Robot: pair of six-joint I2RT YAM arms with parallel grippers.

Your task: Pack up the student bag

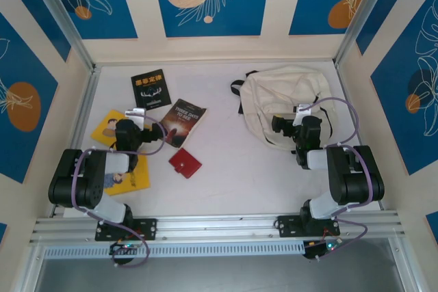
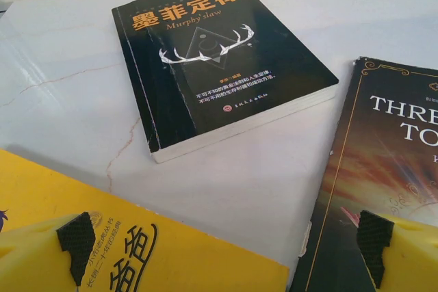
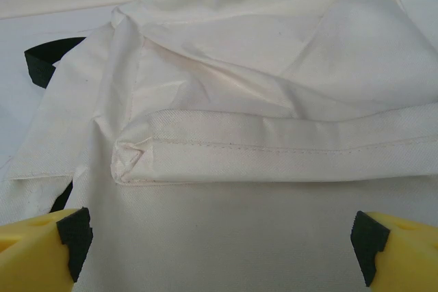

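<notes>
The student bag [image 1: 280, 97], cream fabric with black straps, lies flat at the back right of the table. My right gripper [image 1: 282, 126] hangs open over its near edge; in the right wrist view the bag's flap seam [image 3: 274, 152] runs between the wide-apart fingertips [image 3: 72, 237]. My left gripper [image 1: 140, 131] stands open on the left above a yellow book [image 2: 102, 251]. Beyond it lie a black book with antlers on its cover [image 2: 205, 59] and a dark book titled "Three Days To" [image 2: 397, 169]. Nothing is between either pair of fingers.
A small red wallet-like square [image 1: 185, 163] lies on the table near the centre. Walls with blue panels close in the back and both sides. A metal rail [image 1: 219, 227] runs along the near edge by the arm bases.
</notes>
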